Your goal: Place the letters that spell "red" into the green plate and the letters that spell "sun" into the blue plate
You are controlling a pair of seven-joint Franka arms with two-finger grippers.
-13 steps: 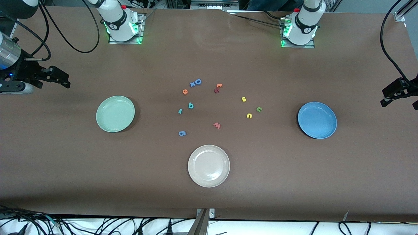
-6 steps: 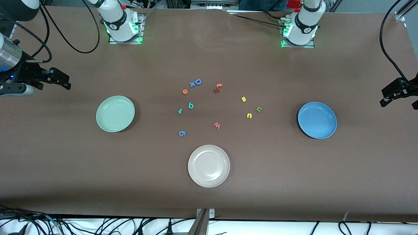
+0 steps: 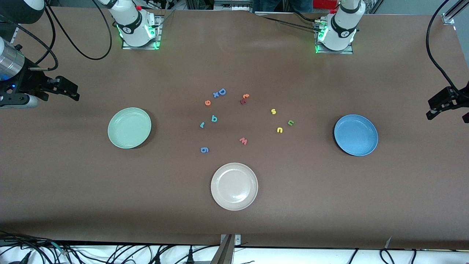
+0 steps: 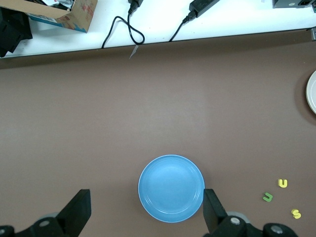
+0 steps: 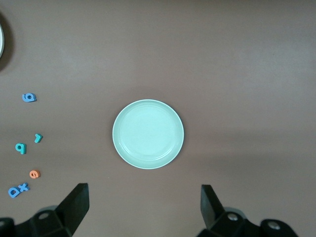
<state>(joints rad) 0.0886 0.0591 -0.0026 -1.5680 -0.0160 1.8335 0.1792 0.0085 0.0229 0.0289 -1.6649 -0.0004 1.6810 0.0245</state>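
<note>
Front view: nothing on the counter (image 3: 329, 205) has shifted over the last second; the right hand (image 3: 69, 90) and the left hand (image 3: 445, 104) barely moved. No pick begun. Green plate (image 3: 129, 127), blue plate (image 3: 355, 134) and white plate (image 3: 234, 186) hold nothing. r (image 3: 202, 125), d (image 3: 214, 118), e (image 3: 207, 103), s (image 3: 273, 111), yellow u (image 3: 279, 129) and green n (image 3: 290, 123) lie mid-counter between the plates.

Left wrist view: fingers (image 4: 76, 212) spread, high over the blue plate.

Right wrist view: fingers (image 5: 74, 205) spread over the green plate.

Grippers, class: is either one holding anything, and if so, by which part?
Nothing is held. The left gripper is open above the round blue plate; the right gripper is open above the round pale green plate.
</note>
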